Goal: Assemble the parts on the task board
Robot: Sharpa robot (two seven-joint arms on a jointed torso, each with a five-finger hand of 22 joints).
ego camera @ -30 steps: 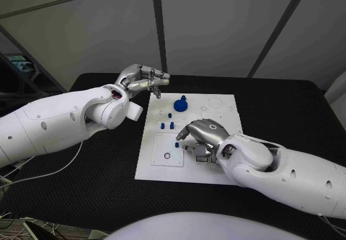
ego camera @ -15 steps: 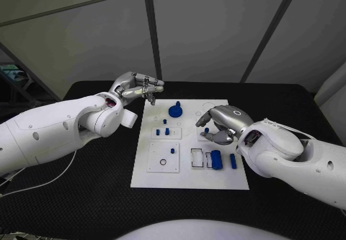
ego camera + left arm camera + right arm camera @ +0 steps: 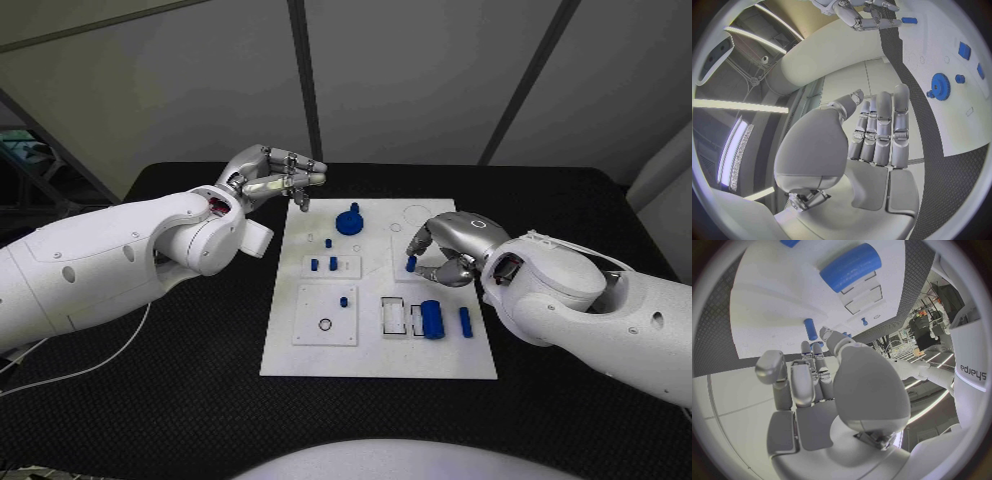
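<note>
The white task board point(image 3: 378, 355) lies in the middle of the black table. My right hand point(image 3: 459, 245) hovers over its right middle part, fingers loosely extended and thumb apart. A small blue peg point(image 3: 411, 264) point(image 3: 810, 329) stands upright just off the fingertips, and nothing is visibly pinched. A blue gear point(image 3: 351, 217) point(image 3: 940, 86) sits at the far end of the board. Closer to me, a blue cylinder point(image 3: 433, 320) point(image 3: 850, 267) lies beside a short blue bar point(image 3: 464, 320). My left hand point(image 3: 274, 176) point(image 3: 879, 130) hangs empty above the table beyond the board's far left corner.
More small blue pegs point(image 3: 333, 264) stand in the board's left half, one on a raised white plate point(image 3: 326, 315). An empty rectangular slot point(image 3: 392, 315) lies left of the cylinder. Black table point(image 3: 173, 370) surrounds the board on all sides.
The camera shifted after the first frame. My right hand moved from the near slots to the board's right middle, then drifted slightly right while the small peg stayed put. The left hand barely moved.
</note>
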